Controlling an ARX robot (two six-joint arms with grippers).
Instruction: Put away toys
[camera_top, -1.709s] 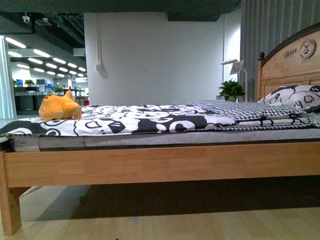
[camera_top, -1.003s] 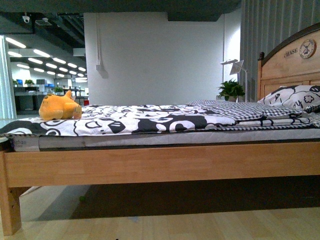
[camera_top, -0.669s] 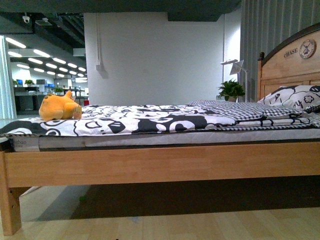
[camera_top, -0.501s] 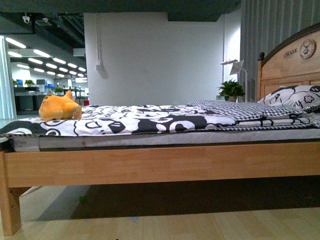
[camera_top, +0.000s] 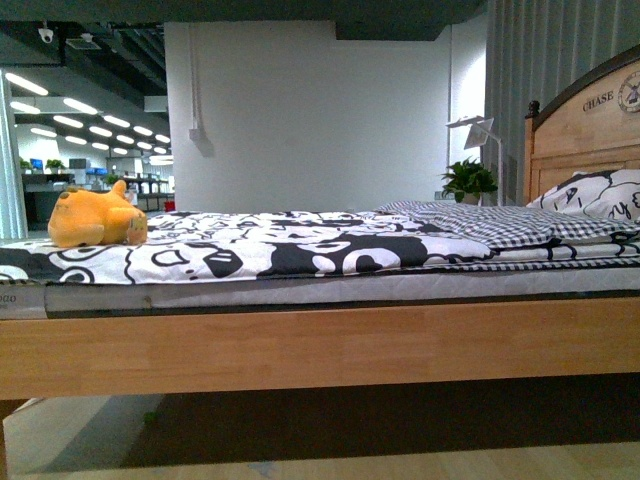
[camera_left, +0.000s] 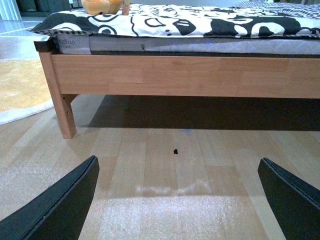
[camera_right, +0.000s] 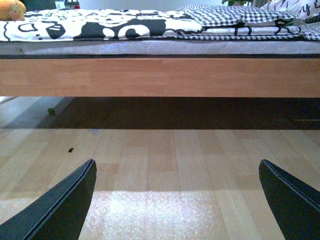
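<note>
An orange-yellow plush toy (camera_top: 95, 217) lies on the black-and-white quilt at the foot end of the bed, at far left in the front view. Its lower part shows at the edge of the left wrist view (camera_left: 101, 6), and a corner of it in the right wrist view (camera_right: 10, 10). My left gripper (camera_left: 180, 200) is open and empty, low over the wooden floor, well short of the bed. My right gripper (camera_right: 177, 200) is open and empty, also low over the floor. Neither arm shows in the front view.
The wooden bed frame (camera_top: 320, 345) spans the front view, with a bed leg (camera_left: 64, 112) at its foot end. A headboard (camera_top: 590, 125), pillows (camera_top: 600, 195), a lamp and a potted plant (camera_top: 468, 182) stand at right. A pale rug (camera_left: 22, 87) lies beside the bed.
The view has shifted: the bed now looks closer and the plush toy sits further left and slightly lower in the frame. The toy has not moved on the quilt.
</note>
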